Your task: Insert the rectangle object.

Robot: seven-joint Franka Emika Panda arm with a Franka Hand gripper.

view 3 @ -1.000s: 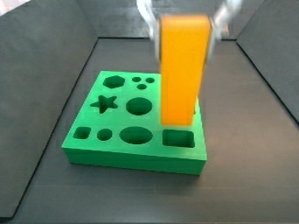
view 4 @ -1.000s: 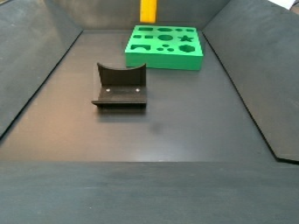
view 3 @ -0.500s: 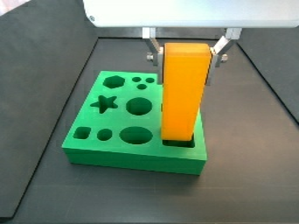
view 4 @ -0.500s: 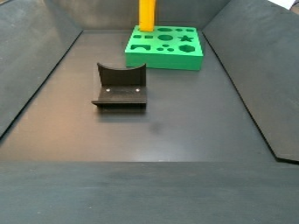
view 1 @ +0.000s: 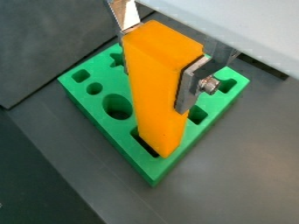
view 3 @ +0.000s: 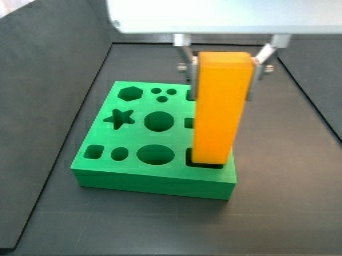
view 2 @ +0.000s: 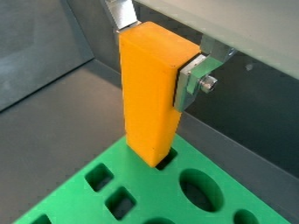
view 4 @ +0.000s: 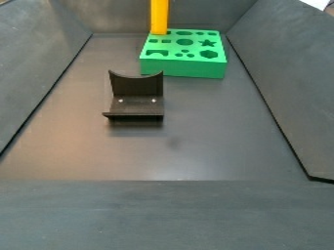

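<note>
The rectangle object [view 3: 221, 105] is a tall orange-yellow block standing upright. Its lower end is at the rectangular hole at the front right corner of the green board [view 3: 134, 172], a little to its right and not in it. My gripper [view 3: 225, 58] is shut on the block's upper end, one finger on each side. In both wrist views the gripper [view 1: 158, 54] [view 2: 156, 52] has a padded finger [view 1: 190, 83] [view 2: 187, 80] pressed flat against the block [view 1: 158, 96] [view 2: 149, 105]. The board [view 1: 152, 171] [view 2: 152, 197] shows below it. In a side view the block [view 4: 159, 15] stands at the far left corner of the board [view 4: 196, 66].
The fixture [view 4: 133, 98] stands on the dark floor in front of the board. Sloping dark walls [view 4: 39, 88] enclose the floor. The board has several other shaped holes, among them a star [view 3: 120, 119] and round ones [view 3: 159, 121].
The gripper has carried the block a little to the right over the board and lowered it, so its lower end is now at the rectangular corner hole, a little to its right and not yet in it.
</note>
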